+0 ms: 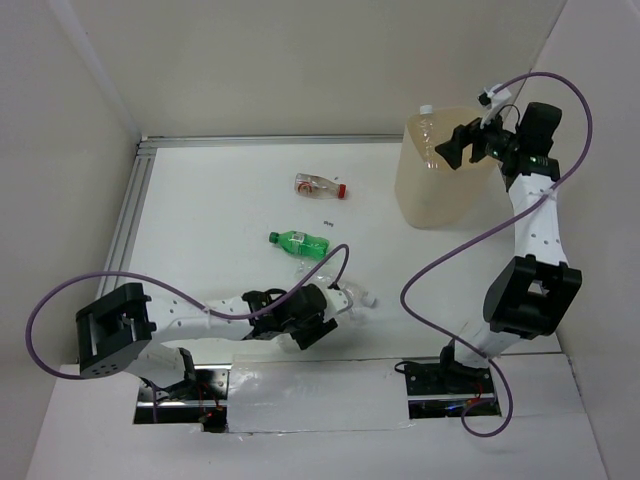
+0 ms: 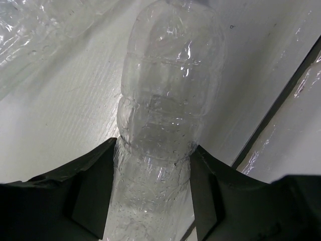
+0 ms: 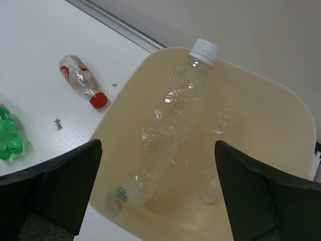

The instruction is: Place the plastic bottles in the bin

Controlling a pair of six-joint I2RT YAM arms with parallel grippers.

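While my left gripper [image 2: 153,196] clamps the clear bottle [image 2: 170,90] across its waist at lower centre, the bin [image 1: 430,205] sits well apart at upper right, under my wide-open, empty right gripper [image 3: 156,170].

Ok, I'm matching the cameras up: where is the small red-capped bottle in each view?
Top external: the red-capped bottle lies just above centre, left of the bin.
Left wrist: not in it; a clear bottle fills that view.
Right wrist: upper left, left of the bin.
Shared landmark: the bin, seen in the top external and right wrist views.
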